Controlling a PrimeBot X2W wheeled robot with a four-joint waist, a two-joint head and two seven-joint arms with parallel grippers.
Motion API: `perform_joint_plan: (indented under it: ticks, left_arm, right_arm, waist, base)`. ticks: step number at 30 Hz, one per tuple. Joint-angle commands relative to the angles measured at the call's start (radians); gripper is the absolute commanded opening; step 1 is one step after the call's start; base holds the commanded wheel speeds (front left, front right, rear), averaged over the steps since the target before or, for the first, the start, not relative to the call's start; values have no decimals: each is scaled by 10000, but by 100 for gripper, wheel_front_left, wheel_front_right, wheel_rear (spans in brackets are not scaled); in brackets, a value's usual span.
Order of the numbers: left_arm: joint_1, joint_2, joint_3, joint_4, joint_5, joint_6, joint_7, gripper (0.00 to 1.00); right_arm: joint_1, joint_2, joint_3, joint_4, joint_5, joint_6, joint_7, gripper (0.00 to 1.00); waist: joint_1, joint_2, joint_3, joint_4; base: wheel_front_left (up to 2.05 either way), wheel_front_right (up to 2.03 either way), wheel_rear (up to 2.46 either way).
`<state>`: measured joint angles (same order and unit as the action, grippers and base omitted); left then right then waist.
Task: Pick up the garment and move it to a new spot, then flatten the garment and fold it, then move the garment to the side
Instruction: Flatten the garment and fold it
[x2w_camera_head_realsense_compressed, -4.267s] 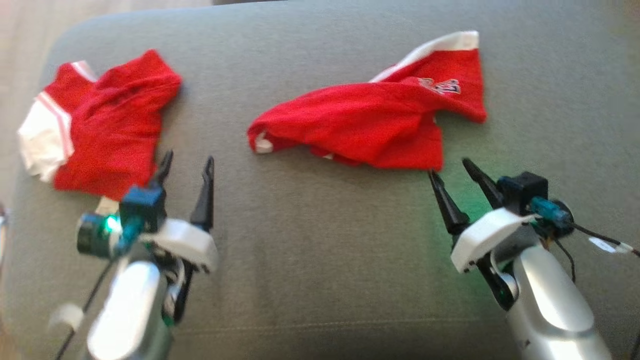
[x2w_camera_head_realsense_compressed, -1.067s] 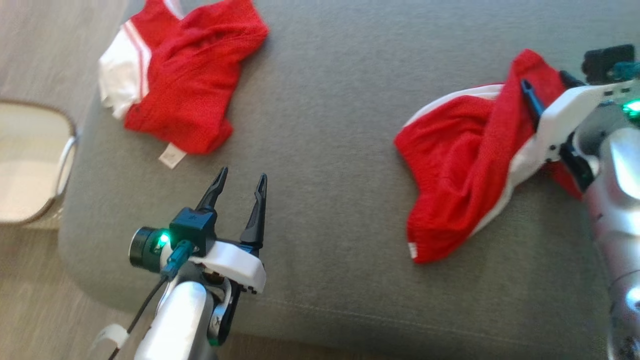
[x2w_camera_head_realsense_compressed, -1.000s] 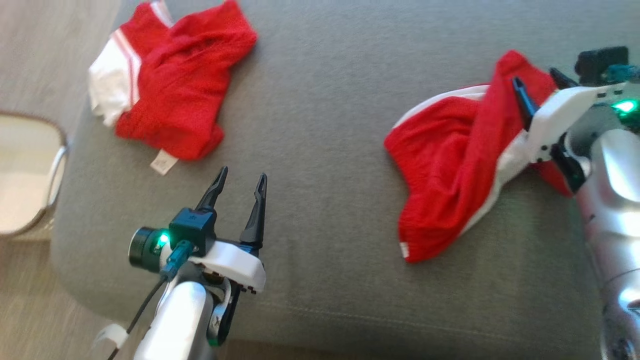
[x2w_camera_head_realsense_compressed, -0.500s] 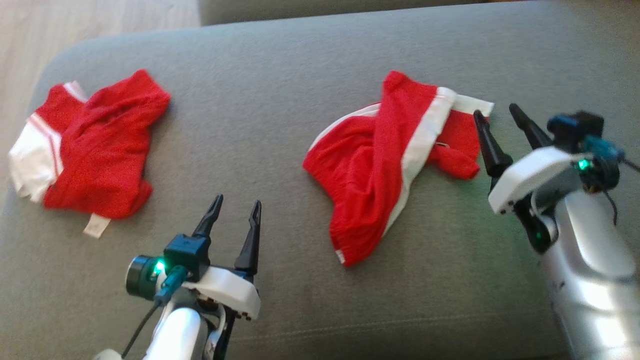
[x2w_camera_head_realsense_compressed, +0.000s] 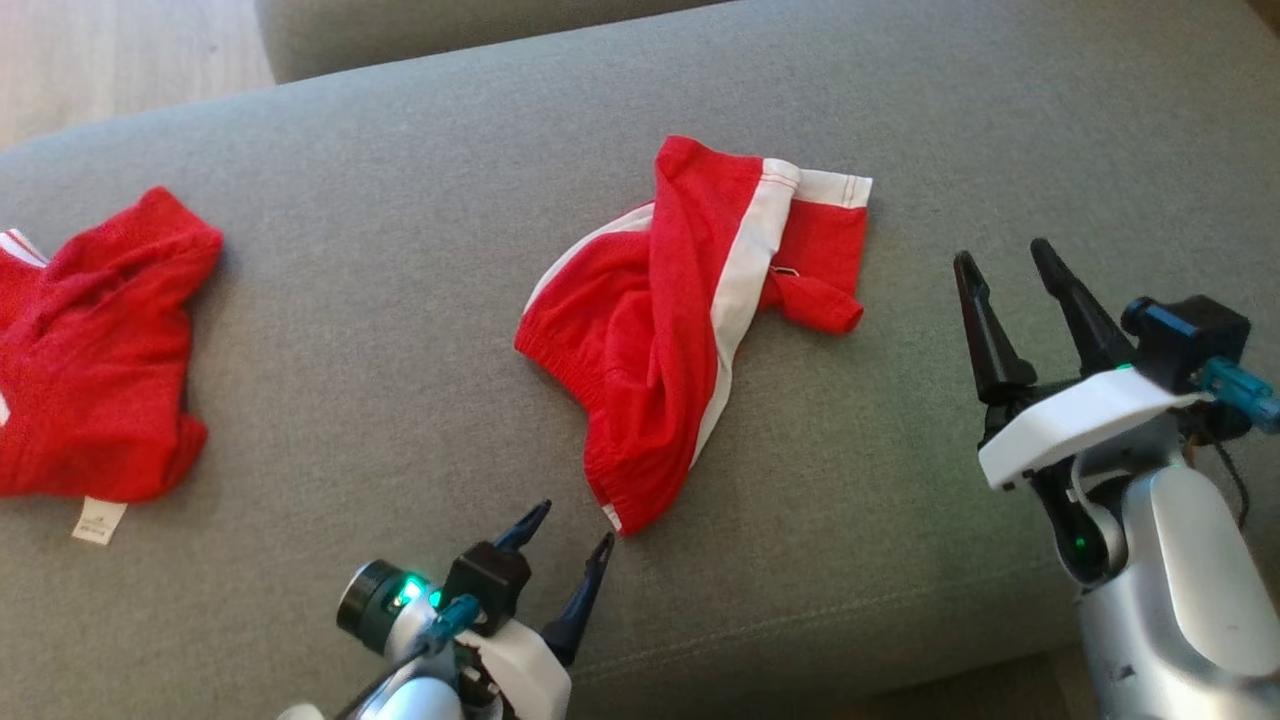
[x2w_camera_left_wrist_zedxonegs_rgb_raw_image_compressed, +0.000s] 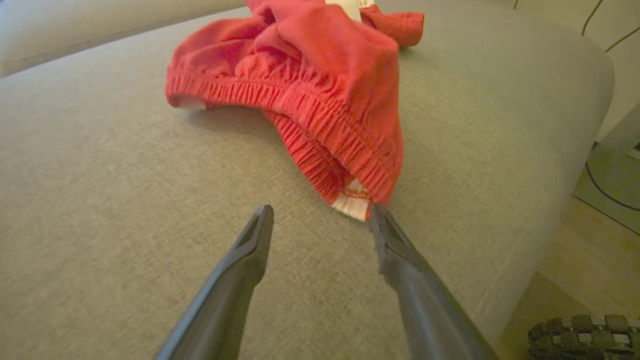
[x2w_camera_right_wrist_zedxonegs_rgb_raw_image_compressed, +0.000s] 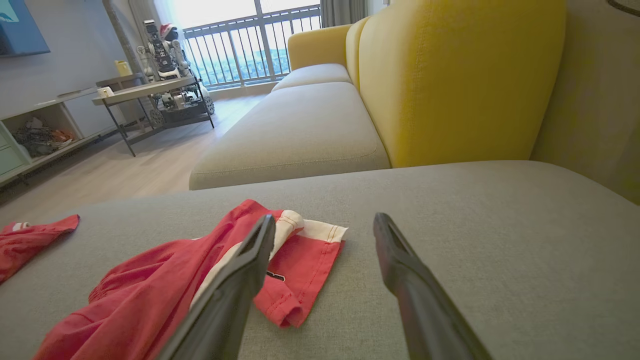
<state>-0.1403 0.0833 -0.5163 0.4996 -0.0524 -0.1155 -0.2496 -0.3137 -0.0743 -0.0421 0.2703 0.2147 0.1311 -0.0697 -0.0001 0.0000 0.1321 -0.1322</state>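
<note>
The garment (x2w_camera_head_realsense_compressed: 660, 340), red shorts with a white side stripe, lies crumpled in the middle of the grey cushion (x2w_camera_head_realsense_compressed: 400, 230). My left gripper (x2w_camera_head_realsense_compressed: 576, 522) is open at the garment's near corner. In the left wrist view the elastic waistband of the garment (x2w_camera_left_wrist_zedxonegs_rgb_raw_image_compressed: 310, 85) ends right at my open left gripper (x2w_camera_left_wrist_zedxonegs_rgb_raw_image_compressed: 322, 215), with its white tip by one fingertip. My right gripper (x2w_camera_head_realsense_compressed: 1001, 252) stands open to the garment's right, apart from it and holding nothing. The right wrist view shows the garment (x2w_camera_right_wrist_zedxonegs_rgb_raw_image_compressed: 150, 290) low and left of the open right gripper (x2w_camera_right_wrist_zedxonegs_rgb_raw_image_compressed: 325, 222).
A second red and white garment (x2w_camera_head_realsense_compressed: 90, 350) lies at the cushion's left end, also seen as a red garment (x2w_camera_right_wrist_zedxonegs_rgb_raw_image_compressed: 30, 240). The cushion's front edge runs near my left arm. A yellow sofa back (x2w_camera_right_wrist_zedxonegs_rgb_raw_image_compressed: 450, 75) rises behind; a side table (x2w_camera_right_wrist_zedxonegs_rgb_raw_image_compressed: 145, 90) stands on the wooden floor.
The head camera has swung. My right gripper has drawn back from the garment to its right. My left gripper now sits at the garment's near corner.
</note>
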Motion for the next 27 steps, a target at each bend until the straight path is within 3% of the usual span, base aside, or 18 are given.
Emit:
perform_joint_plan:
  ticks: [1,14,15,16,17,22,27]
  left_arm:
    - [-572,99,144,-141,-102,-43,-122,100]
    - [-1134,172,-1032,-53,-679,-146,-122,100]
    - [-1187,191,-1161,-18,-754,-147,-122,95]
    - [-1257,225,-1337,33,-840,-148,-122,40]
    - [-1340,257,-1470,67,-938,-148,-122,0]
    - [-1779,412,-1583,-329,-1343,-149,-122,0]
    - [-1883,660,-1286,-1582,-1561,-150,-122,0]
  right_arm:
    - [-63,107,175,-506,-46,-4,60,100]
    - [124,220,182,-718,-215,-4,164,100]
    - [116,224,189,-708,-216,-4,154,100]
    - [102,227,195,-694,-215,-4,145,100]
    - [86,229,198,-677,-217,-4,133,100]
    - [39,236,241,-551,-201,-4,45,100]
    - [48,238,260,-378,-150,-4,-23,100]
  waist:
    - [1,0,65,-73]
    - [1,0,192,-285]
    - [1,0,215,-295]
    - [1,0,239,-304]
    - [1,0,256,-307]
    - [1,0,290,-309]
    - [1,0,207,-255]
  base:
    - [0,0,0]
    - [0,0,0]
    - [0,0,0]
    - [0,0,0]
    - [0,0,0]
    - [0,0,0]
    - [0,0,0]
